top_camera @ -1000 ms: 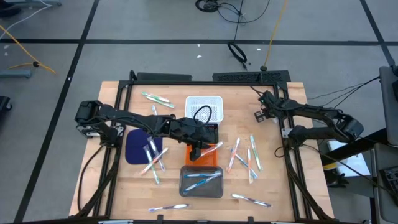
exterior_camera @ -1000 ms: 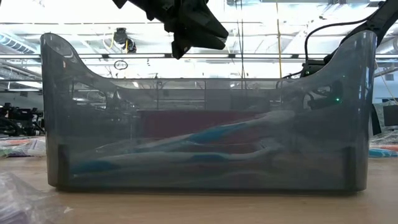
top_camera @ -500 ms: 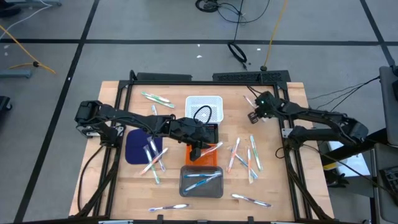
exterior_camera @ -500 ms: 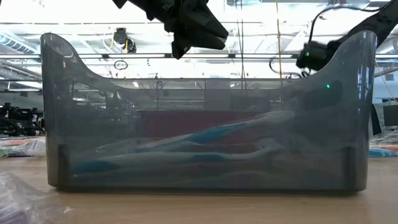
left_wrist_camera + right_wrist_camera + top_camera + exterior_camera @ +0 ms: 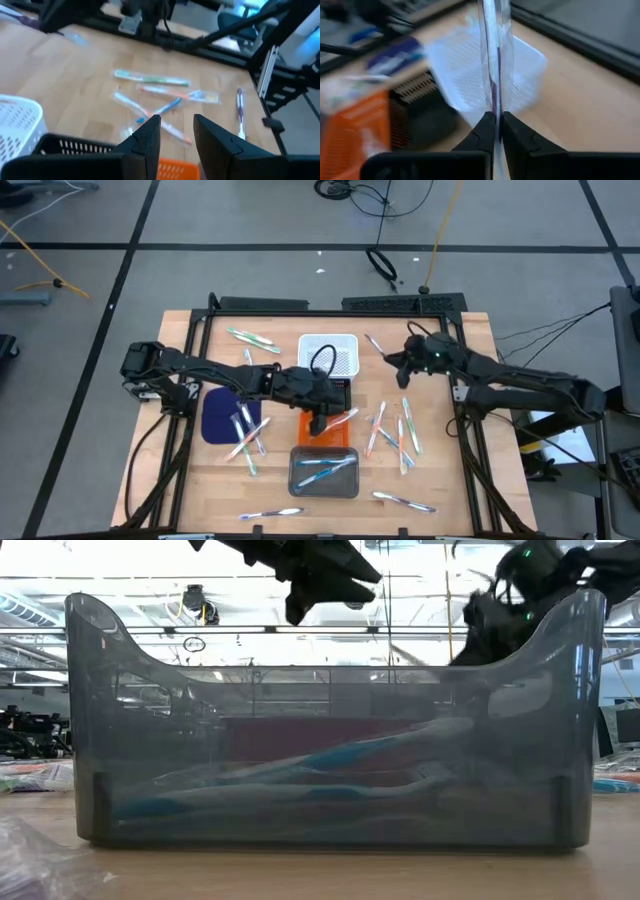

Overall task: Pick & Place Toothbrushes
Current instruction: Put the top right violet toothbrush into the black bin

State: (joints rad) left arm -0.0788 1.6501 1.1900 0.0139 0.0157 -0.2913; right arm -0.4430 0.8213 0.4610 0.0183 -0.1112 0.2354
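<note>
In the high view my left gripper (image 5: 316, 423) hangs open over the orange tray (image 5: 327, 432). An orange-accented toothbrush (image 5: 341, 418) lies across that tray's right edge. In the left wrist view the open fingers (image 5: 176, 122) frame loose toothbrushes (image 5: 165, 92) on the wood. My right gripper (image 5: 392, 358) is right of the white basket (image 5: 328, 352), shut on a clear-wrapped toothbrush (image 5: 376, 344) with a purple accent. The grey clear tray (image 5: 323, 472) holds blue toothbrushes (image 5: 330, 765). My right gripper pinches the wrapped toothbrush between its two fingers at one end (image 5: 495, 107). The fingers come roughly level from the table's right side and lie in line with it. The toothbrush sticks out past the fingertips toward the white basket, lifted clear of the table.
A black tray (image 5: 338, 392) sits between the white basket and the orange tray. A dark blue mat (image 5: 218, 416) on the left carries several toothbrushes (image 5: 246, 432). More lie at the right (image 5: 398, 432), far left (image 5: 252, 339) and near edge (image 5: 404, 501). A metal frame (image 5: 330, 306) borders the table.
My right gripper has moved toward the table's left and toward the white basket, carrying the wrapped toothbrush clear of the table. In the low view it has come in at the upper right.
</note>
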